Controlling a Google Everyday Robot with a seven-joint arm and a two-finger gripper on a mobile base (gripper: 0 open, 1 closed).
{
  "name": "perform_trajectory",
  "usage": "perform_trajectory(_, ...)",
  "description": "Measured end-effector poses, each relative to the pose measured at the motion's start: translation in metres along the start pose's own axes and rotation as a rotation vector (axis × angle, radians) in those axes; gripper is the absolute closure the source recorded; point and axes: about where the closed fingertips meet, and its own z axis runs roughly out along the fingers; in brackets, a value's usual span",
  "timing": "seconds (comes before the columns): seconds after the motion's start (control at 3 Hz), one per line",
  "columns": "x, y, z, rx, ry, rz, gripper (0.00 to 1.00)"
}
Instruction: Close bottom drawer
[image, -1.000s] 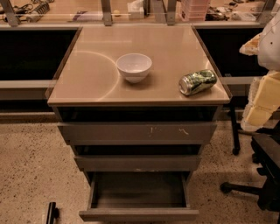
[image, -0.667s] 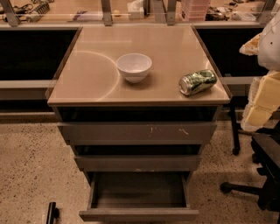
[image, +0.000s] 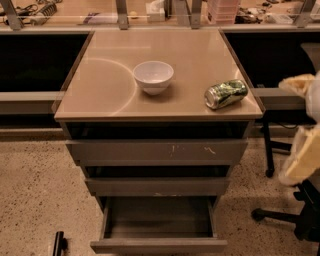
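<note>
While bottom drawer (image: 158, 245) stands pulled out, you see the pale arm (image: 301, 155) at right edge; gripper only partly in view; its grip cannot be told.

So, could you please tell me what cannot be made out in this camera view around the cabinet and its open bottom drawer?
- The tool: only partly in the camera view; its pale fingers show, cut off by the right edge.
- The bottom drawer: the lower part of its front is cut off by the bottom edge.
- A dark bar at lower left: cut off by the bottom edge, so it cannot be identified.
- The can: its label is too small to read.
</note>
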Motion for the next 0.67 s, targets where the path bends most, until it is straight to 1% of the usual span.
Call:
perform_trajectory(0.33,0.026,0.041,0.049,-0.008,-0.135,0.032,0.0)
perform_trajectory(0.67,0.058,0.085,0.145,-0.081,-0.261,0.133,0.0)
